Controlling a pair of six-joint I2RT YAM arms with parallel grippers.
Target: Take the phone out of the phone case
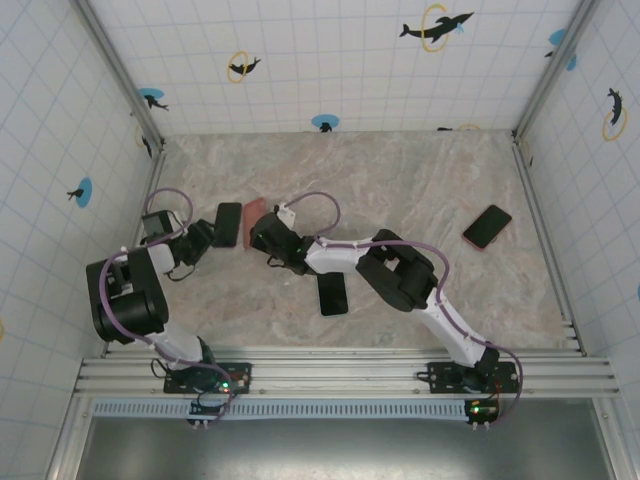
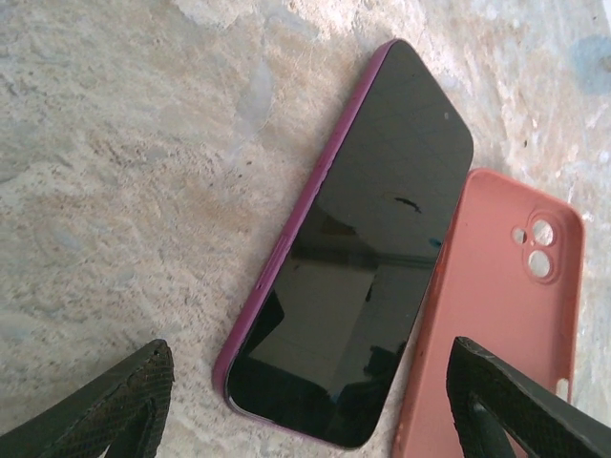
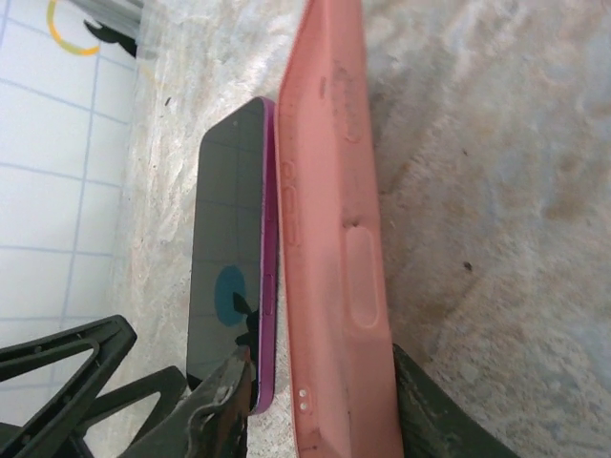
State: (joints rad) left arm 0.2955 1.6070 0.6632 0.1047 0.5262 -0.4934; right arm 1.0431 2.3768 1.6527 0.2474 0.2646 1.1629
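The phone, purple-rimmed with a dark screen, lies face up on the marble table, out of its case. The empty pink phone case lies right beside it; its camera cut-outs and side button mouldings show. My left gripper hangs open just above the phone's near end, with nothing between its fingers. My right gripper straddles the near end of the case with jaws open; its left finger stands apart from the case. In the top view, phone and case lie between left gripper and right gripper.
A second black phone lies near the right arm's forearm. Another phone in a red case rests at the right. Tiled walls close in the table on three sides.
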